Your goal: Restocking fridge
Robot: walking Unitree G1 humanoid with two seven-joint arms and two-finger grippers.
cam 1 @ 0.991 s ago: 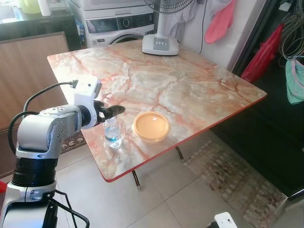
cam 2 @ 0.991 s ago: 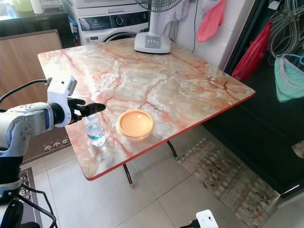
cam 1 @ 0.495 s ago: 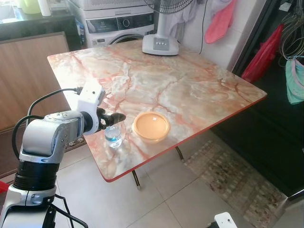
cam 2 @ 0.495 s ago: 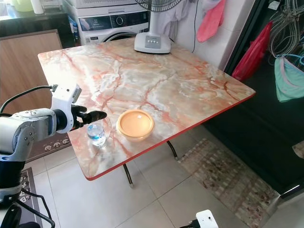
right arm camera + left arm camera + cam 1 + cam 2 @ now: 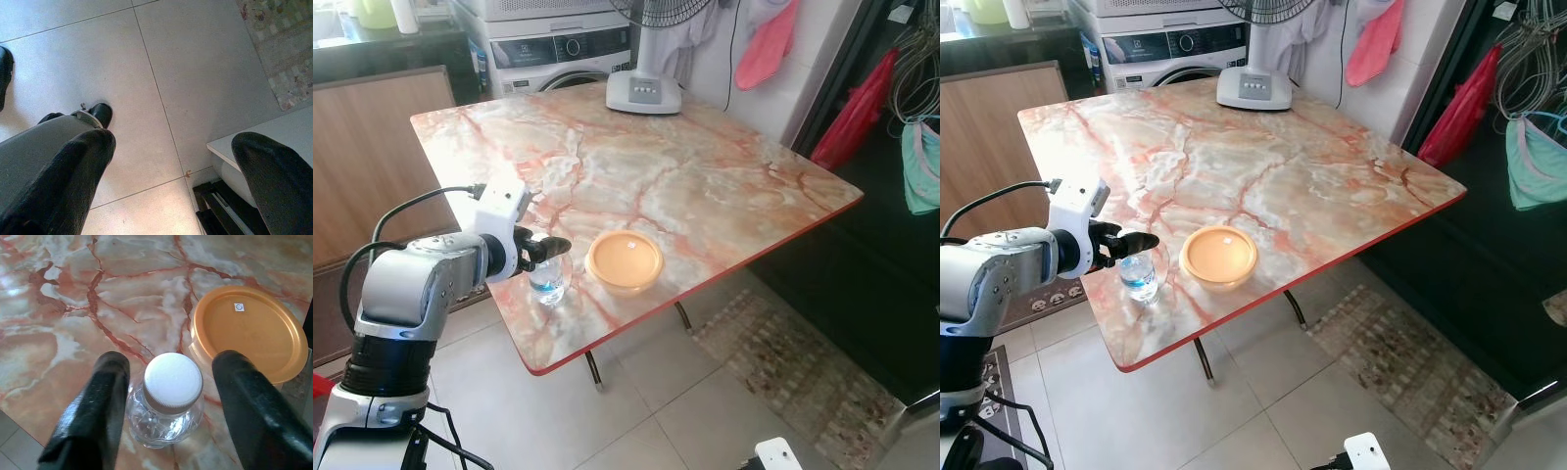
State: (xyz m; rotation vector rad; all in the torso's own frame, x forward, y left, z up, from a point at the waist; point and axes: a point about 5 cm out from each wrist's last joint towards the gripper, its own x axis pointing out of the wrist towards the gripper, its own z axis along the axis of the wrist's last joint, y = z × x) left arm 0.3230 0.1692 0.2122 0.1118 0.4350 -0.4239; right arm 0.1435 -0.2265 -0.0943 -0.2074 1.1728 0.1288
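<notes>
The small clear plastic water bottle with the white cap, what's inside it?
The small clear plastic water bottle looks clear inside; the blue low down in the head views is its label. From above, its white cap covers the neck, so the exact level is hidden there.

A fan base (image 5: pixel 644 92) stands near a washing machine (image 5: pixel 558 47).
</notes>
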